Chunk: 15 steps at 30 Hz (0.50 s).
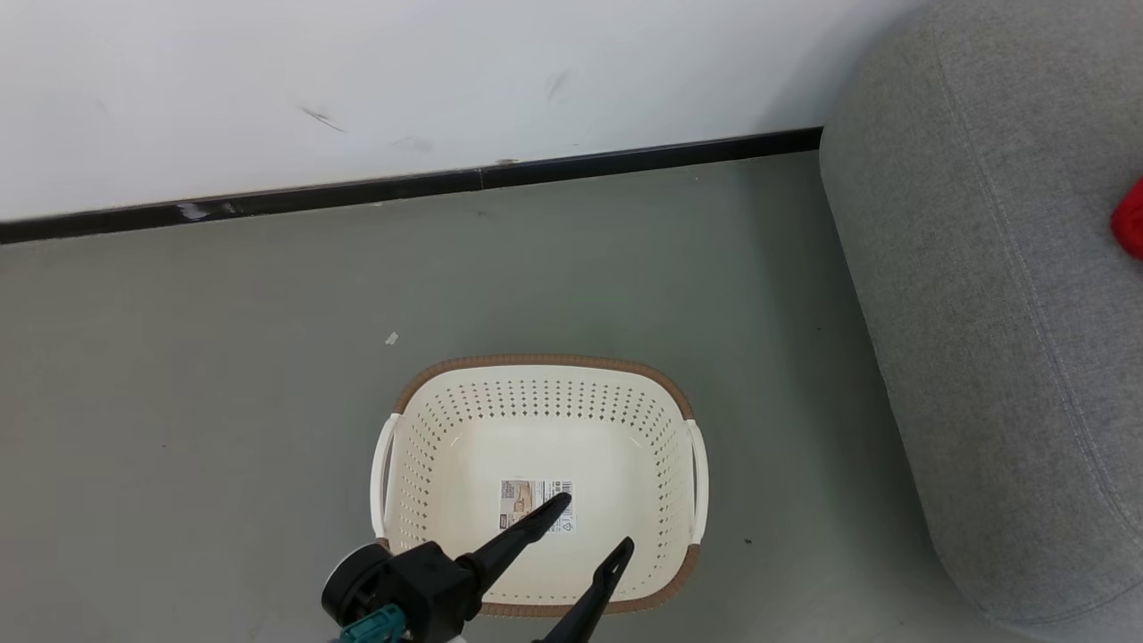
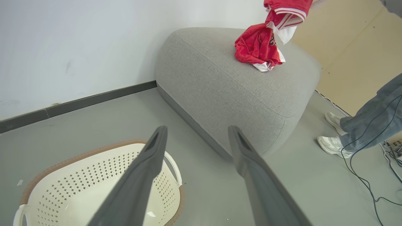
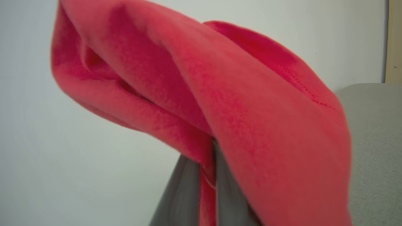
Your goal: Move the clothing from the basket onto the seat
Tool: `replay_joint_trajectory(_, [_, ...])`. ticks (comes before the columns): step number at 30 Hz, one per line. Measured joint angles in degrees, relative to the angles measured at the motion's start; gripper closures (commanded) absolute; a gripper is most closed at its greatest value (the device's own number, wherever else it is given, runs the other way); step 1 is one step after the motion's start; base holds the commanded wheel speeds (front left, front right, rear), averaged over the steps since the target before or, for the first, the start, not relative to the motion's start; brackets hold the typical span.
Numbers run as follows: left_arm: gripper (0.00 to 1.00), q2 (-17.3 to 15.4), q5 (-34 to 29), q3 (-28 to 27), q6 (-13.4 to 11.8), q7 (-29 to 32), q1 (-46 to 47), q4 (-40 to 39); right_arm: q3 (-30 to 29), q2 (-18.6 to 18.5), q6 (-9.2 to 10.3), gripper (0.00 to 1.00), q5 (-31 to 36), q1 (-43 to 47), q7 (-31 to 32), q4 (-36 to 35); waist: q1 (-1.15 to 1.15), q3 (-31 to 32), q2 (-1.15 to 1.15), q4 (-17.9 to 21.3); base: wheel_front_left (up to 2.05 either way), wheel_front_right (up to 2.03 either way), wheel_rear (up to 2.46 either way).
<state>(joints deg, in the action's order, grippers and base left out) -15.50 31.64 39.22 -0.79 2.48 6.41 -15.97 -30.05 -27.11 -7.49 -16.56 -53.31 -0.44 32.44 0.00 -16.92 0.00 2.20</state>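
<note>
My head camera looks steeply down at the basket (image 1: pixel 536 402) and the seat (image 1: pixel 982 313) edge. My left wrist camera, lower, shares those 2. My right wrist camera sits close against the clothing (image 3: pixel 235 110).

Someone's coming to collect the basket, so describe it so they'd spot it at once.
Find the big grey sofa by the white wall; the basket stands on the floor beside it. It is cream perforated plastic with a brown rim, two handles and a paper label inside.
</note>
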Motion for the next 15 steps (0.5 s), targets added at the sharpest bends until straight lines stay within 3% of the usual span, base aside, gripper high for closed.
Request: replay_joint_trajectory(15, [0.00,-1.6,0.0,-2.1,-0.9,1.0,0.0,-1.0,-0.7,1.2,0.00,1.00,0.0,0.4,-1.4,4.6,0.00,-4.1,0.00,0.4,0.00,0.00,0.00])
